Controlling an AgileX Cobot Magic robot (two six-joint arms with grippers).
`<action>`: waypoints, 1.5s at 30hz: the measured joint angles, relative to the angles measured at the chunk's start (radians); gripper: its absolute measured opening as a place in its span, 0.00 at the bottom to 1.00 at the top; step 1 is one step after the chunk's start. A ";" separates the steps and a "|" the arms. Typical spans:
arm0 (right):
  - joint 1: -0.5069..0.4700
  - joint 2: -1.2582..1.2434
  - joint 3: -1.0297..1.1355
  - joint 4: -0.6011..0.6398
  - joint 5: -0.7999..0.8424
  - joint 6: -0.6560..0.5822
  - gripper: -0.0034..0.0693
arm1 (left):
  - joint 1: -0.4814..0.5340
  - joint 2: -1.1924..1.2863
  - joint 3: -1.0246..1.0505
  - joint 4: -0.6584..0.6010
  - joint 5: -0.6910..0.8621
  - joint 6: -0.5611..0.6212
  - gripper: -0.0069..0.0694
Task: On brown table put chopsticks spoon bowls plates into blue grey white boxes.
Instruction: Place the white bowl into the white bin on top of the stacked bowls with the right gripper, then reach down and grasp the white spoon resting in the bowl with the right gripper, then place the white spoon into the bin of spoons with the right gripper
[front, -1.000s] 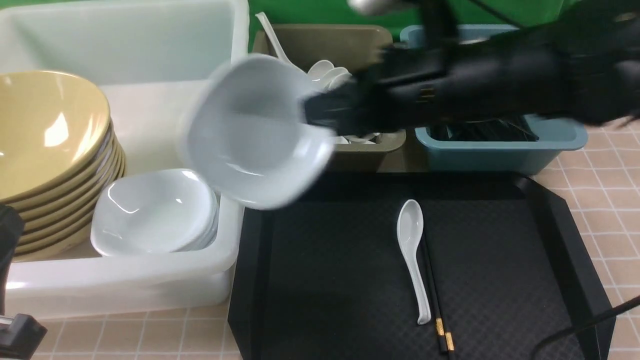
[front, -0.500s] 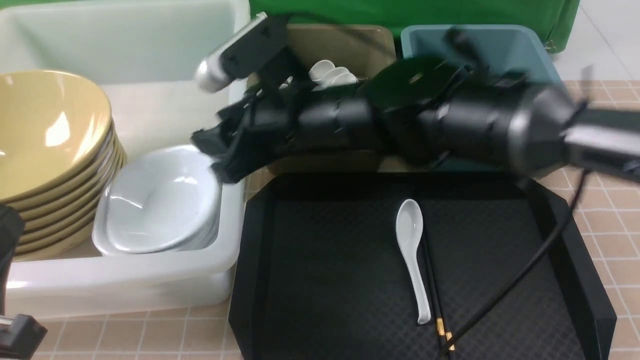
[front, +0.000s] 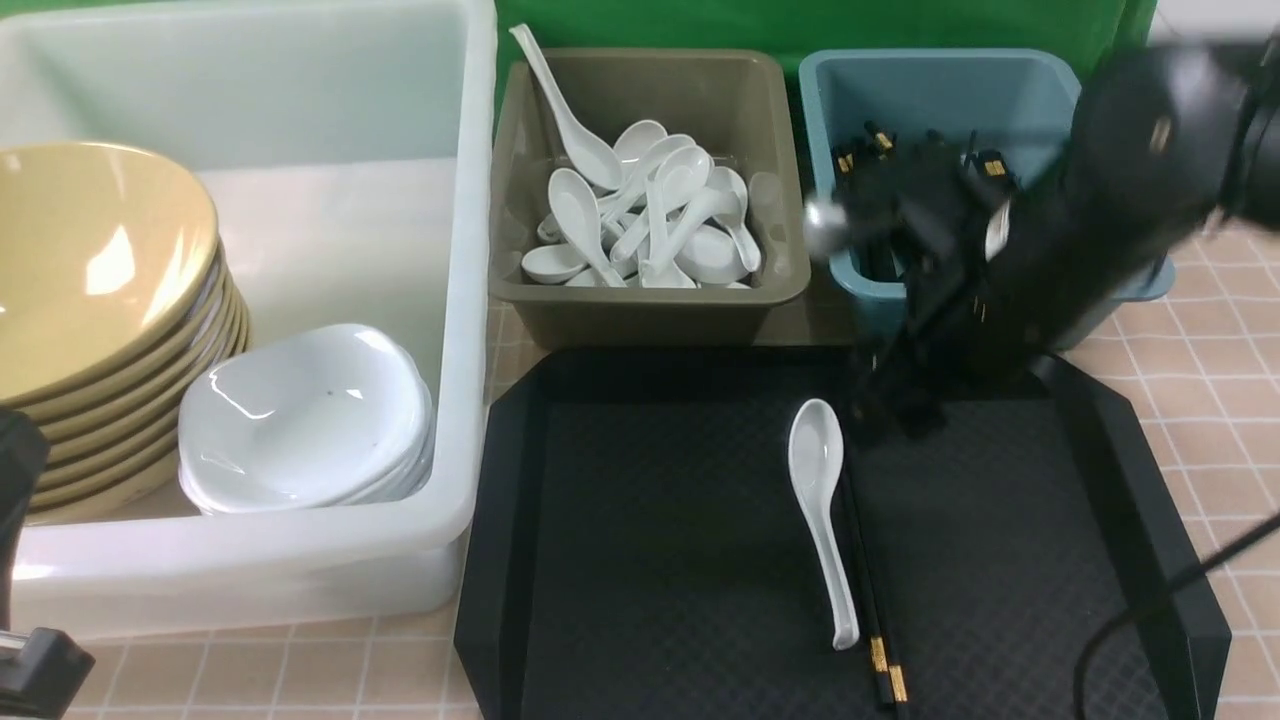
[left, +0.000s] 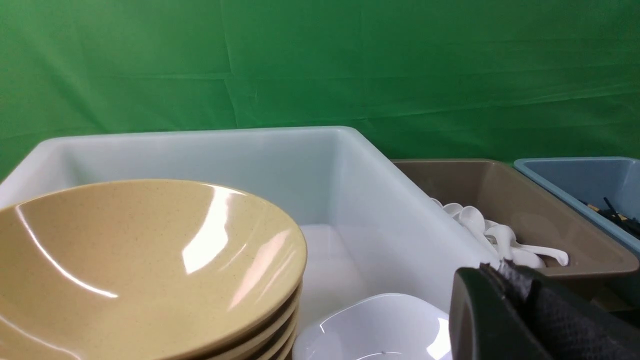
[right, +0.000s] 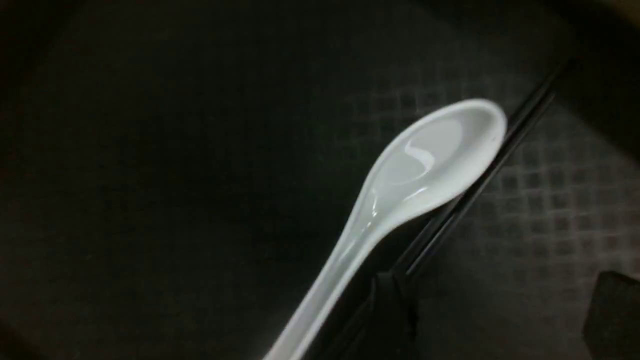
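- Tabletop (front: 1200, 350): tiled brown surface; it carries all three boxes and the black tray (front: 650, 560).
- White tub (front: 455, 300): on the robot's left. It holds the stacked tan bowls (front: 100, 260) and, beside them, the stacked white plates (front: 300, 420).
- Grey bin (front: 650, 310) and blue bin (front: 940, 90): they stand behind the tray. We see a pile of spoons in the grey one and dark sticks in the blue one.
- Right gripper (front: 893, 405): blurred, it hangs over the tray's far edge. In the right wrist view its fingers (right: 392, 315) stand apart with nothing between them.
- Left gripper (left: 505, 310): closed and empty, raised by the tub, well apart from the tray.
- Spoon (front: 822, 510): it lies loose on the tray, just to the robot's side of the right gripper. Its long axis runs toward the robot, scoop at the far end, under the gripper. We judge the right arm nearer.
- Chopsticks (front: 868, 590): they lie parallel to the spoon against its right side, so a clean grip on either looks tight.
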 joint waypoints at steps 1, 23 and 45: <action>0.000 0.008 0.021 0.013 -0.052 0.009 0.77 | 0.000 0.000 0.000 0.000 0.000 0.000 0.08; 0.118 0.211 0.021 0.127 -0.296 0.003 0.31 | 0.000 0.000 0.000 0.000 0.001 0.000 0.08; 0.112 0.417 -0.731 0.141 -0.497 -0.116 0.35 | 0.000 0.000 0.000 0.000 0.008 0.000 0.08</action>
